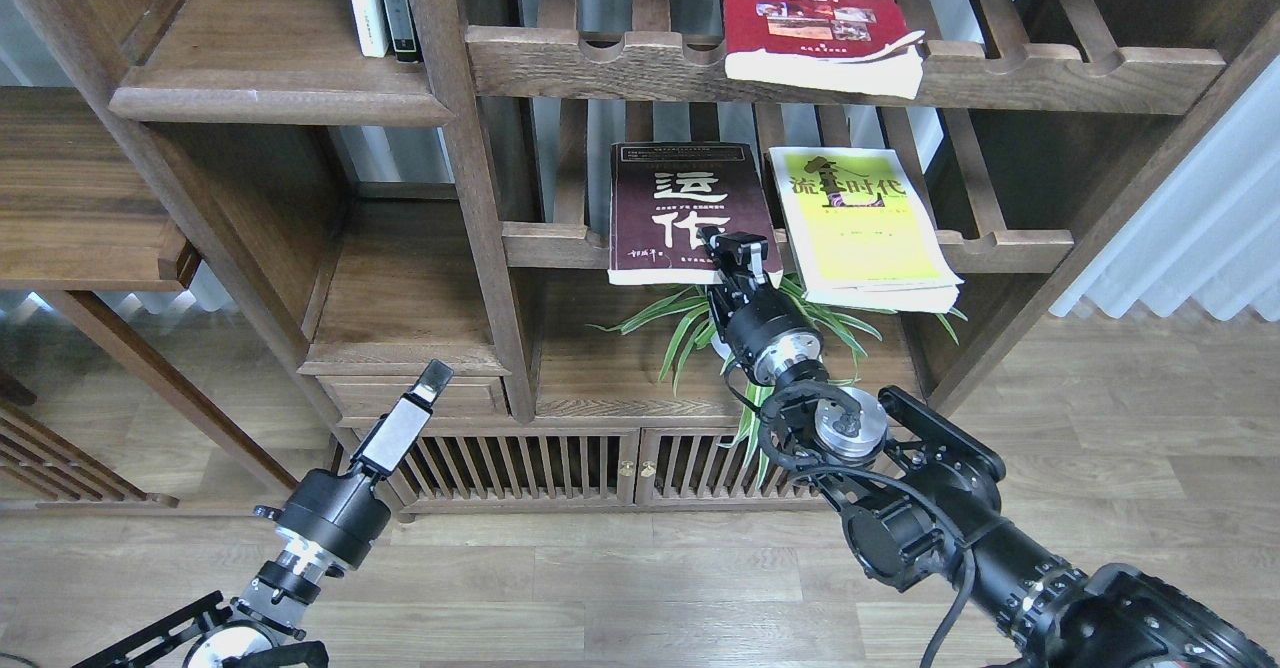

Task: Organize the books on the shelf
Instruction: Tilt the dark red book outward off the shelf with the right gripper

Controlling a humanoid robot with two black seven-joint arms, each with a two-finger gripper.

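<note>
Wooden bookcase (480,198), right fingers (738,253) at maroon book (685,210)

I have just one view, from the robot's head, looking forward and down at a wooden bookcase (470,198) straight ahead. It sits close enough that the bookcase fills the upper two thirds and runs off the top and both sides, while plank floor (600,588) takes the bottom. My left arm (320,518) comes in at the lower left corner, my right arm (930,518) at the lower right, both reaching away from the camera.
</note>
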